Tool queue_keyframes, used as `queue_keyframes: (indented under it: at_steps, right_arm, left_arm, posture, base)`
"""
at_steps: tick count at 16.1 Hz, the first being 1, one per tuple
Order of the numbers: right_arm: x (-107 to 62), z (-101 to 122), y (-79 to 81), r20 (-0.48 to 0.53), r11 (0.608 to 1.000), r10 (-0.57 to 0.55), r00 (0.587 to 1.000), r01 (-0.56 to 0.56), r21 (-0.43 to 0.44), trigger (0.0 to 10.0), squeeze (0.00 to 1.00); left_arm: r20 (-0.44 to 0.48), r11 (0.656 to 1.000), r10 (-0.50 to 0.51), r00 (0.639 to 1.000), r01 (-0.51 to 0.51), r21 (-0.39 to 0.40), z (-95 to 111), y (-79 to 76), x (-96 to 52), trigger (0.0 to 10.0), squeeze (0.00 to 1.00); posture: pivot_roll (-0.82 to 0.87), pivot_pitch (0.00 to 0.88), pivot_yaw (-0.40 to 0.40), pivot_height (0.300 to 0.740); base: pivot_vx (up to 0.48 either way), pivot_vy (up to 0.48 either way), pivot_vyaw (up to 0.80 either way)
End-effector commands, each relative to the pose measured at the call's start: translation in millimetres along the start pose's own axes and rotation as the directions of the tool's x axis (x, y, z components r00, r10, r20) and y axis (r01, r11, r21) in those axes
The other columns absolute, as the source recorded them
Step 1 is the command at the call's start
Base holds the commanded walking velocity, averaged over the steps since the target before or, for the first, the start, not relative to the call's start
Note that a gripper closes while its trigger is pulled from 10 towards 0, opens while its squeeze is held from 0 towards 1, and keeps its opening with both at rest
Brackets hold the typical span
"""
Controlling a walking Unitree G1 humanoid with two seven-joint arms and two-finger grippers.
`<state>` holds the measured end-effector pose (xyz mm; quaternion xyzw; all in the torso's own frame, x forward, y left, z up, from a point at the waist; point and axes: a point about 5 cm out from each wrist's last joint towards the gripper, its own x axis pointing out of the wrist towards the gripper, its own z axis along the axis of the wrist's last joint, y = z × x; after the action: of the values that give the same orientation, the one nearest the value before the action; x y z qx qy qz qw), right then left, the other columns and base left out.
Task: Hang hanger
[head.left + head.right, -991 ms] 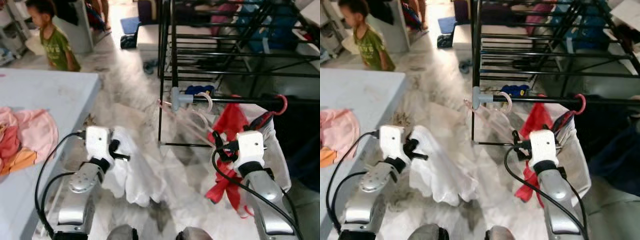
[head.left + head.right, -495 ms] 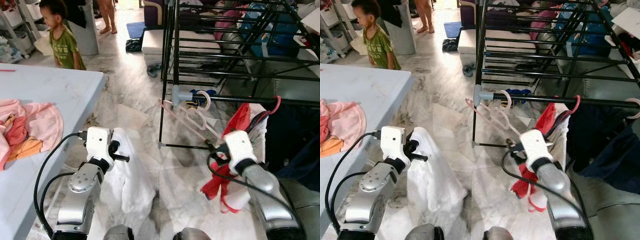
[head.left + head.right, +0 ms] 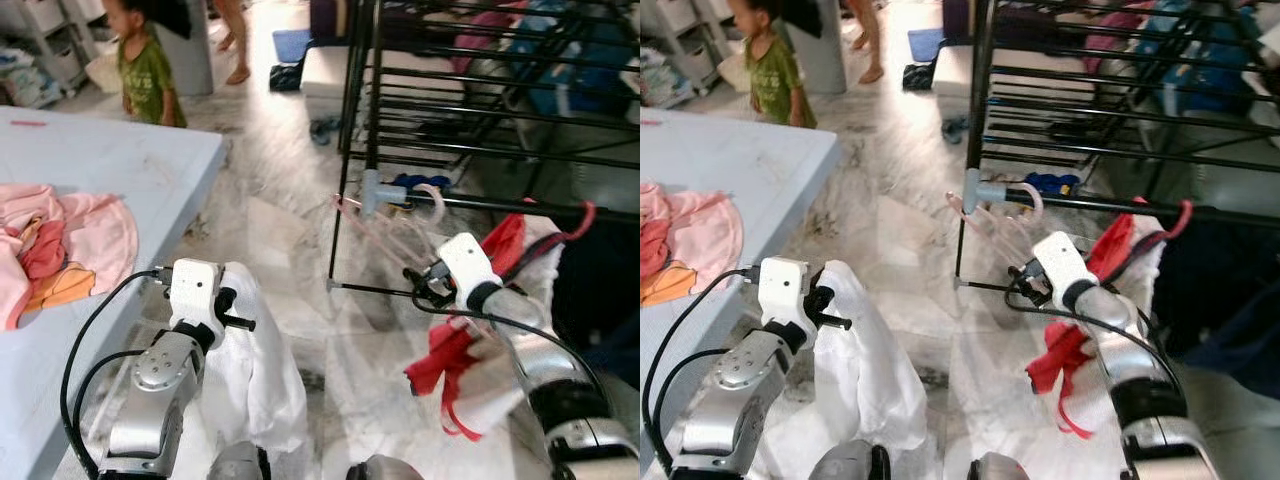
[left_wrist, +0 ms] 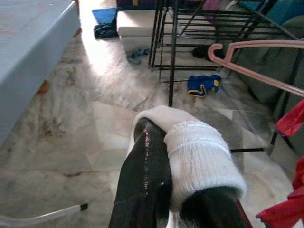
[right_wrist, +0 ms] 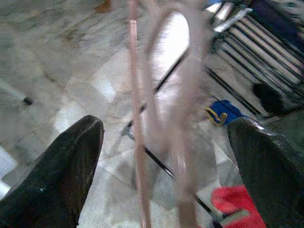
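So the robot is at the reach-in stage here. The pink hanger [image 3: 385, 222] already sits with its hook over the end of the black rack bar [image 3: 470, 205], right by the grey end cap [image 3: 372, 190], and it looks like a small bunch of pale pink hangers rather than just one, hard to tell how many. The right gripper [image 3: 1024, 276] is up close to the lower part of those hangers with its fingers [image 5: 57, 164] spread wide, and in the right wrist view the blurry pink wire runs straight down between them with nothing pinched yet.

The left gripper [image 3: 236, 310] is clamped on a white garment [image 3: 262, 375], the cloth folded over one finger in the left wrist view and the rest draping down toward the marble floor [image 3: 290, 200]. A red garment [image 3: 455, 350] hangs from the rack bar beside the right arm. A person in a green shirt [image 3: 145, 80] stands past the far corner of the grey table [image 3: 100, 180], which has pink clothes [image 3: 60, 240] piled on it.

Next move, best guess: close the right fingers on one hanger wire without dragging the neighbours, then lift the hook clear of the bar so the white garment can go on it.

Compared with half a second ago, the right arm has swung down and inward toward the hangers. The left gripper hasn't changed its hold. The camera has shifted too.
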<state>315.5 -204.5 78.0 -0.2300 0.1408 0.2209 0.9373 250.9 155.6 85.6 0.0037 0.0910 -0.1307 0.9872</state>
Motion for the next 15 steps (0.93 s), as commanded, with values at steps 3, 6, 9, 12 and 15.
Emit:
queue_keyframes:
  at_steps: [3, 6, 9, 12, 15]
  right_arm:
    - [5.2, -3, -18.6, -0.07, 0.998, 0.035, 0.997, -0.038, -0.046, 10.0, 0.0]
    - [7.6, -1, -31.0, -0.105, 0.996, 0.061, 0.993, -0.068, -0.06, 4.8, 0.0]
    - [9.7, 2, -35.5, -0.108, 0.995, 0.067, 0.992, -0.074, -0.062, 0.0, 0.0]
    - [6.6, -6, -34.1, -0.123, 0.993, 0.103, 0.987, -0.11, -0.048, 0.0, 0.0]
    - [4.5, -10, -35.1, -0.13, 0.992, 0.111, 0.985, -0.117, -0.038, 0.0, 0.0]
  left_arm:
    - [0.039, 1.0, 0.006, 0.999, -0.007, 0.024, 12, 2.0, -1.8, 10.0, 0.0]
    - [0.03, 0.999, 0.015, 0.999, -0.016, 0.029, 12, 4.9, -5.4, 10.0, 0.0]
    - [0.023, 1.0, 0.015, 1.0, -0.016, 0.026, 10, 2.0, -6.1, 10.0, 0.0]
    - [0.016, 1.0, 0.012, 1.0, -0.013, 0.027, 10, 1.2, -6.0, 10.0, 0.0]
    - [0.015, 1.0, 0.012, 1.0, -0.012, 0.028, 10, 1.5, -4.8, 10.0, 0.0]
  posture:
    - [0.08, 0.073, -0.027, 0.74]
    - [0.09, 0.076, -0.031, 0.74]
    - [0.09, 0.078, -0.034, 0.74]
    - [0.09, 0.079, -0.032, 0.74]
    - [0.08, 0.078, -0.03, 0.74]
  base:
    - [0.0, 0.0, 0.0]
    - [0.0, 0.0, 0.0]
    - [0.0, 0.0, 0.0]
    - [0.0, 0.0, 0.0]
    - [0.0, 0.0, 0.0]
